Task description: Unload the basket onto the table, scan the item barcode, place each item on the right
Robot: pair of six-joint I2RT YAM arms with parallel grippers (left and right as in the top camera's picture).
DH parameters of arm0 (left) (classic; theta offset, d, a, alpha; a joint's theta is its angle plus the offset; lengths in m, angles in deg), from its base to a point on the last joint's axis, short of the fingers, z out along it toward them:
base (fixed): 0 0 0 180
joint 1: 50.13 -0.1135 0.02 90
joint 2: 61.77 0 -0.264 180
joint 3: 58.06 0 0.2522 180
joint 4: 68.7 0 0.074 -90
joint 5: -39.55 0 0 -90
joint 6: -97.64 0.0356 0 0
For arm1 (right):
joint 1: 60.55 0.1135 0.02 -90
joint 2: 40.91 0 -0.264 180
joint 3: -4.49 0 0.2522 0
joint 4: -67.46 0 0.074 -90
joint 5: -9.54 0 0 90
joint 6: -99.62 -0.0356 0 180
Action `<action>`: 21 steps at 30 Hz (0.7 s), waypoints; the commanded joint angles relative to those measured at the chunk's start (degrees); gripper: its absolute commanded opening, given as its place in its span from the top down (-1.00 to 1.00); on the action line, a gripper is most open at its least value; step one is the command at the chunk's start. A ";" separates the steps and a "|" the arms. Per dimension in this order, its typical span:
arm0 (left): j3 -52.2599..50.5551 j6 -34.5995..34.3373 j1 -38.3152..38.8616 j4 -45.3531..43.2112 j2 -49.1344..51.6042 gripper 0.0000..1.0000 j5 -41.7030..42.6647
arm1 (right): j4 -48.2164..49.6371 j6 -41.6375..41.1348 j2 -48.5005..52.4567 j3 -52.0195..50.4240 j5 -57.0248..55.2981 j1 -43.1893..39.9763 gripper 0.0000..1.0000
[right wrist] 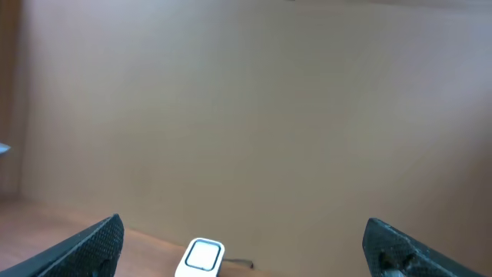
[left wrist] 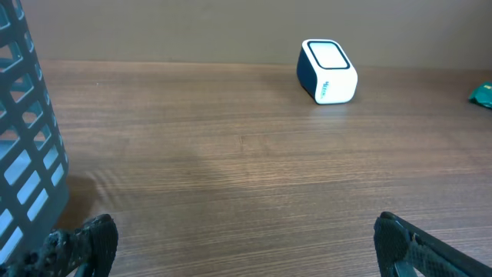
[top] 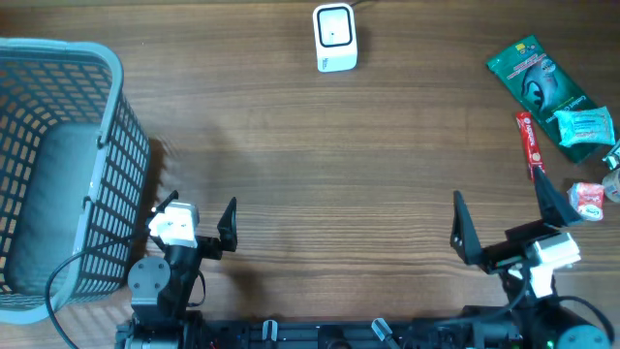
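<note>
The white barcode scanner (top: 334, 37) stands at the far middle of the wooden table, also seen as the scanner (left wrist: 328, 71) and the scanner (right wrist: 201, 258). Items lie at the right edge: a green packet (top: 538, 78), a teal packet (top: 584, 128), a red tube (top: 529, 143) and a small red-and-white pack (top: 587, 198). My left gripper (top: 197, 213) (left wrist: 246, 246) hangs open over bare wood near the front left. My right gripper (top: 508, 215) (right wrist: 244, 246) is open at the front right, just short of the items, tilted up toward the wall. Neither holds anything.
A grey-blue mesh basket (top: 58, 165) (left wrist: 23, 146) fills the left side, right beside my left gripper. A corner of the green packet (left wrist: 484, 94) shows at the right edge of the left wrist view. A beige wall rises behind the table.
</note>
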 commanded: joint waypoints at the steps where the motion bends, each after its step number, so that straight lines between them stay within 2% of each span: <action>1: -0.22 -0.55 0.15 -0.13 -0.31 -1.00 0.48 | 0.98 -8.87 -1.29 -4.72 -7.93 0.33 -0.99; 10: -0.22 -0.55 0.15 -0.13 -0.31 -1.00 0.50 | 1.66 -8.66 -1.29 -17.81 -12.07 0.33 -0.99; 15: -0.22 -0.52 0.15 -0.13 -0.31 -1.00 0.50 | 1.77 -8.61 -1.31 -21.66 -14.88 0.33 -0.99; 21: -0.22 -0.52 0.15 -0.13 -0.31 -1.00 0.50 | -0.98 -8.68 -1.31 -21.59 -15.23 0.33 -0.99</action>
